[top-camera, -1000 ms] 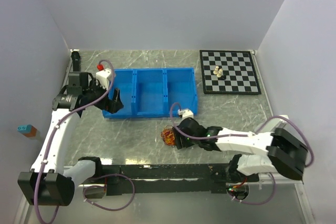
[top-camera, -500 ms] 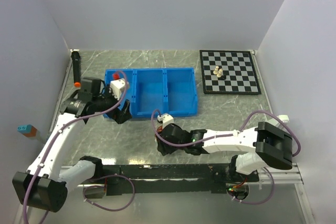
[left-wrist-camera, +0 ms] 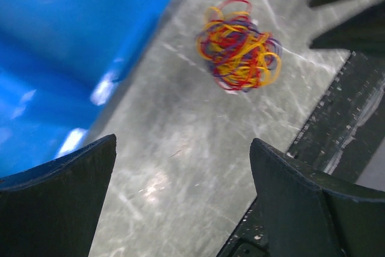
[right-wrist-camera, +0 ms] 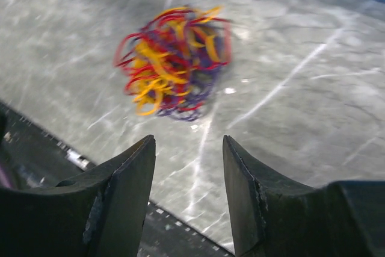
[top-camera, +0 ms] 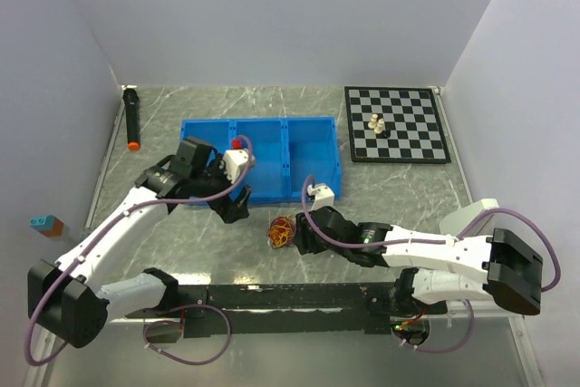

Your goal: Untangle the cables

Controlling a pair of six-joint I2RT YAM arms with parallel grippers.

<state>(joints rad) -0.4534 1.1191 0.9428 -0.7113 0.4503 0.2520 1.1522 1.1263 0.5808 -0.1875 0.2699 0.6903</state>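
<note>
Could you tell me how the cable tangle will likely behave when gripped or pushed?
The cables form a loose ball of thin loops, so it probably squashes and springs back. Being airy, it likely slides or rolls on the smooth table when nudged.

Grey marbled table (top-camera: 399, 189) here, blue three-bay tray (top-camera: 263, 121) sitting mid-table, chessboard (top-camera: 410, 148) up at the far right (a few pieces (top-camera: 377, 124) huddled together on it), black marker (top-camera: 132, 117), orange-tipped, by the left wall.

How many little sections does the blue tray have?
3. The blue tray has a left section, partly covered by the left arm, a middle section and a right section. No more seem hidden.
</note>
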